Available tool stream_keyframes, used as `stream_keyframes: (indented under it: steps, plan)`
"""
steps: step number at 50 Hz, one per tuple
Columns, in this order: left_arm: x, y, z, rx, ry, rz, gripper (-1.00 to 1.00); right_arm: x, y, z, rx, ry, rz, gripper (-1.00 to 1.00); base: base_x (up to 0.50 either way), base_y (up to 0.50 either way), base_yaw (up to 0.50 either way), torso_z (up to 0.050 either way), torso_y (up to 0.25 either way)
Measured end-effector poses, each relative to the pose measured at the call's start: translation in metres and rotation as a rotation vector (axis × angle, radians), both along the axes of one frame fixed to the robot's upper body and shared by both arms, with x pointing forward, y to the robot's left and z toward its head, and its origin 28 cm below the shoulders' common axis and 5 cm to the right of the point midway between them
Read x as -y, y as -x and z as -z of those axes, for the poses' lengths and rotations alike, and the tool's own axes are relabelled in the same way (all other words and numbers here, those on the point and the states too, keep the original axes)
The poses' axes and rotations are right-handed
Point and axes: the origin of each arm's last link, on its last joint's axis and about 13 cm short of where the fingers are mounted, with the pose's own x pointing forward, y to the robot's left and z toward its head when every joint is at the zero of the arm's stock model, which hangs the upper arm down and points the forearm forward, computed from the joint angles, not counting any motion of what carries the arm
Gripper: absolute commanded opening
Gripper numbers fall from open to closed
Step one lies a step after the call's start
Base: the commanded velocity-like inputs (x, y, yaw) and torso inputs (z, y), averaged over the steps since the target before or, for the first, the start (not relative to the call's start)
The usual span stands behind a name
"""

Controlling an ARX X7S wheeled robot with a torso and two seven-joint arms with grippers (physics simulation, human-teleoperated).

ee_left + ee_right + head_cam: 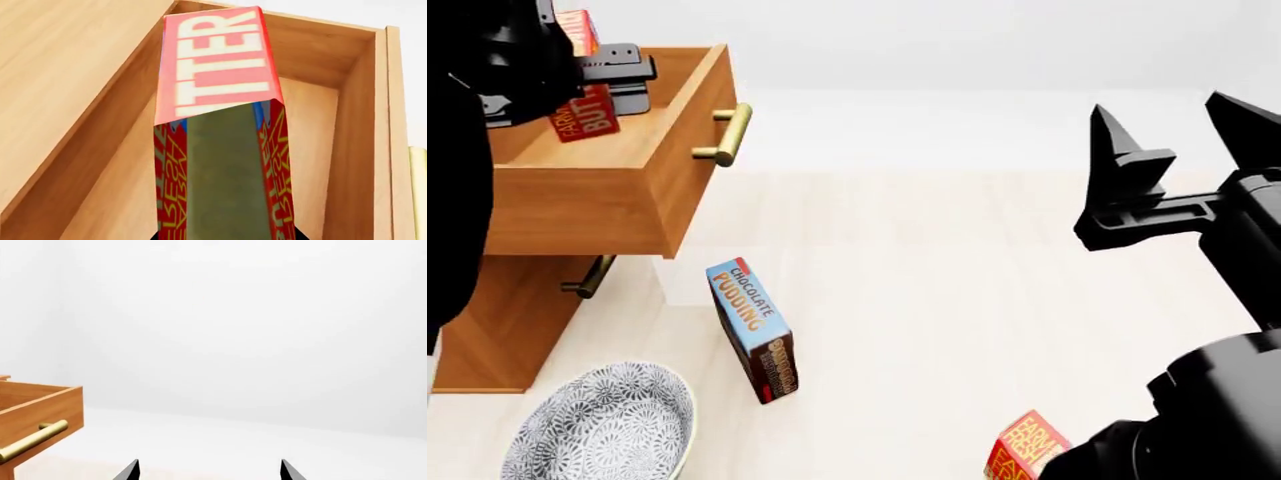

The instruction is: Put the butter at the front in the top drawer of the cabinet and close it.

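My left gripper (601, 80) is shut on the butter (585, 112), a red carton with yellow lettering. It holds the carton over the inside of the open top drawer (574, 205). In the left wrist view the butter (220, 65) fills the middle, with the drawer's wooden floor and walls (360, 125) beyond it. The drawer stands pulled out of the brown cabinet (507, 310), its brass handle (727, 135) facing right. My right gripper (1181, 125) hangs open and empty far to the right, away from the cabinet. In the right wrist view the gripper (210, 470) has nothing between its fingers.
A blue chocolate pudding box (754, 330) stands on the pale surface below the drawer. A patterned bowl (601, 425) sits at the front left. A second butter carton (1028, 450) lies at the front right beside my right arm. A lower drawer's handle (590, 277) shows under the open drawer.
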Motion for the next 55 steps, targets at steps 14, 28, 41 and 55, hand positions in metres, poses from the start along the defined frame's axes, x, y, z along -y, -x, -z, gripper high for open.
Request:
stream_keyframes:
  steps: [14,28,41,55]
  plan:
    - [0.004,-0.003,0.012,-0.044,-0.002,0.005,-1.0,0.0,0.002,0.006,-0.014,0.002,-0.011,1.0,0.0,0.0,0.0,0.001,0.001]
    - [0.005,-0.003,0.014,-0.056,-0.011,0.001,-1.0,0.0,0.004,0.009,-0.018,0.004,-0.02,1.0,0.0,0.0,0.0,0.0,0.0]
    - [0.004,-0.003,0.012,-0.045,0.003,0.005,1.0,-0.001,0.006,0.01,-0.015,0.008,-0.029,1.0,0.0,0.0,0.0,0.0,0.0]
    - [0.005,-0.002,0.005,-0.015,0.019,0.032,1.0,-0.002,0.007,0.01,-0.008,0.013,-0.041,1.0,0.0,0.0,0.0,0.0,0.0]
